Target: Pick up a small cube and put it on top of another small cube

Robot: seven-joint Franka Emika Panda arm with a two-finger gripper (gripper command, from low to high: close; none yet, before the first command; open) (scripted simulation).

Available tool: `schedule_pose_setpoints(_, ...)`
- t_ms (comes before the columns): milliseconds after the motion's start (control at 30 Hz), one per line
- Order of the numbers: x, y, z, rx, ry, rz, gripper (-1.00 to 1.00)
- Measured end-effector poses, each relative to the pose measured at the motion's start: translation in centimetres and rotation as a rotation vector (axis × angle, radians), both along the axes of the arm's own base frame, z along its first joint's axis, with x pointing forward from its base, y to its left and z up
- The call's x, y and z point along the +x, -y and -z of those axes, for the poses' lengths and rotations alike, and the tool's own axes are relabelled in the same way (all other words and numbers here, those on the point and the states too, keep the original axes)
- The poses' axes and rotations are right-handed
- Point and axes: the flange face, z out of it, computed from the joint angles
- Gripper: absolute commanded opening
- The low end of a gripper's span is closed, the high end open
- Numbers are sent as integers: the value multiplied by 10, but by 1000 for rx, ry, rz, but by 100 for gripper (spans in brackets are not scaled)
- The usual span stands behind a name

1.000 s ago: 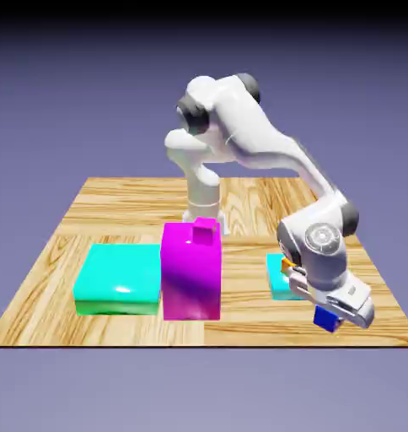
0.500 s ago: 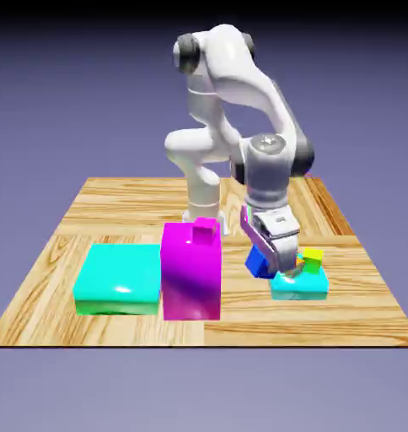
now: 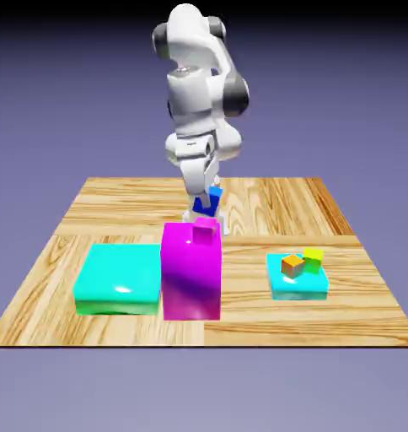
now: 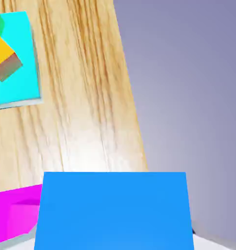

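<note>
Currently the white arm's two-finger gripper [image 3: 210, 201] is clamping the small solid blue cube [image 3: 212, 199], jaws closed tight on it, and is holding it in the air just above and slightly behind the small magenta-pink cube [image 3: 205, 230]. That pink cube is sitting on top of the tall magenta block [image 3: 190, 275]. Whether the two cubes are touching cannot be told. In the hand view the blue cube [image 4: 114, 211] is filling the lower frame, hiding the fingertips. A flat cyan slab [image 3: 117, 278] is lying beside the magenta block. A smaller cyan pad [image 3: 298, 286] is carrying an orange cube [image 3: 292, 266] and a yellow-green cube [image 3: 313, 256], close together, on the wooden table [image 3: 342, 304].
</note>
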Motion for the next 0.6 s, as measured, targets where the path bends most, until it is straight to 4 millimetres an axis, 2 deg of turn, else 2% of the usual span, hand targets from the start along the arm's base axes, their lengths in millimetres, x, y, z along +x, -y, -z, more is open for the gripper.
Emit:
schedule_pose_setpoints(167,-39,26,4,162,-11,122,-100)
schedule_pose_setpoints(233,-42,27,5,172,-13,128,-100)
schedule_pose_setpoints(367,-33,11,60,173,-13,127,-100)
schedule_pose_setpoints(400,-33,8,70,172,-13,128,100)
schedule_pose_setpoints(467,-33,8,70,171,-12,128,100)
schedule_pose_setpoints(600,-39,24,15,173,-12,127,100)
